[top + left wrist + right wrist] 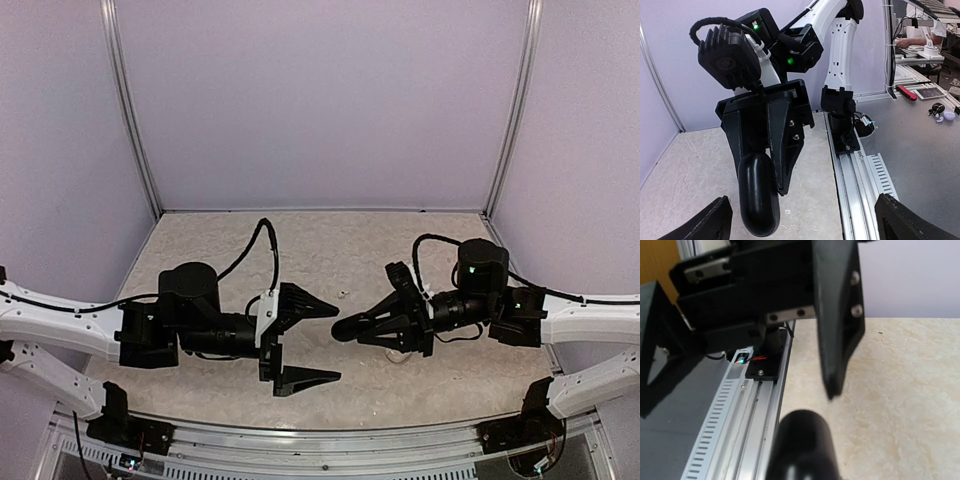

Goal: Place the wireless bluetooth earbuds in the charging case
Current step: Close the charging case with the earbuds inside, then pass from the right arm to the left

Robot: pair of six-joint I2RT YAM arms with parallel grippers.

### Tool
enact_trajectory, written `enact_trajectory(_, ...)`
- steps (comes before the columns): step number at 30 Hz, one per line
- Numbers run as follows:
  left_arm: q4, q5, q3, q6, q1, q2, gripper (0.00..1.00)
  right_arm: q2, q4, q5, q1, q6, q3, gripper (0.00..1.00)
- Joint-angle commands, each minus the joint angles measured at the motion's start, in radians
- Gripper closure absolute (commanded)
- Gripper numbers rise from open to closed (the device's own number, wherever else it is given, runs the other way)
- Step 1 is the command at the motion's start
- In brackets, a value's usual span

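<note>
Closest to me runs the rail [320, 450] with both arm bases. Just past it the left gripper [336, 343] points right, its fingers spread wide. The right gripper [362, 328] faces it, pinching the black oval case [345, 328] by its rear end. The case's free end reaches the mouth of the left gripper's gap. It sits near the farther finger, with a sliver of space between.

From overhead the case is only a dark lump. The left wrist view shows it properly [759, 200]: smooth, rounded, hanging out below the right gripper's fingers, with no seam or opening I can make out. The left gripper's own fingertips sit at the bottom corners, well apart. That view also takes in a grey bench [920, 150] beyond the rail. The right wrist view puts the case [802, 447] at the bottom edge, under one left finger [837, 315].

The earbuds are too small to pick out for certain. Beyond lie the speckled desk [330, 245] and lilac walls [320, 100].
</note>
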Motion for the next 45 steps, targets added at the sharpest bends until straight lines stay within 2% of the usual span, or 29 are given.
enact_trajectory(1,0.095,-0.169,-0.046,0.042,-0.014,-0.065,0.01,0.011,0.030,0.033,0.006,0.027,0.022,1.00)
enact_trajectory(5,0.143,-0.378,-0.088,0.086,-0.027,-0.116,0.01,0.026,0.025,0.073,0.006,0.143,0.053,1.00)
enact_trajectory(8,0.138,-0.481,-0.094,0.145,-0.037,-0.126,0.01,0.036,0.033,0.076,0.006,0.246,0.080,1.00)
enact_trajectory(20,0.019,-0.587,0.006,0.285,-0.100,-0.002,0.02,0.087,0.045,0.063,0.006,0.411,0.131,1.00)
enact_trajectory(29,0.008,-0.587,0.039,0.298,-0.099,0.050,0.18,0.124,0.136,0.046,0.011,0.464,0.075,1.00)
enact_trajectory(35,-0.015,-0.630,0.073,0.321,-0.099,0.100,0.35,0.157,0.161,0.026,0.013,0.474,0.067,1.00)
enact_trajectory(42,-0.036,-0.643,0.085,0.334,-0.099,0.120,0.50,0.169,0.172,0.023,0.017,0.478,0.061,1.00)
enact_trajectory(45,-0.051,-0.651,0.083,0.345,-0.099,0.121,0.60,0.164,0.174,0.025,0.016,0.477,0.059,1.00)
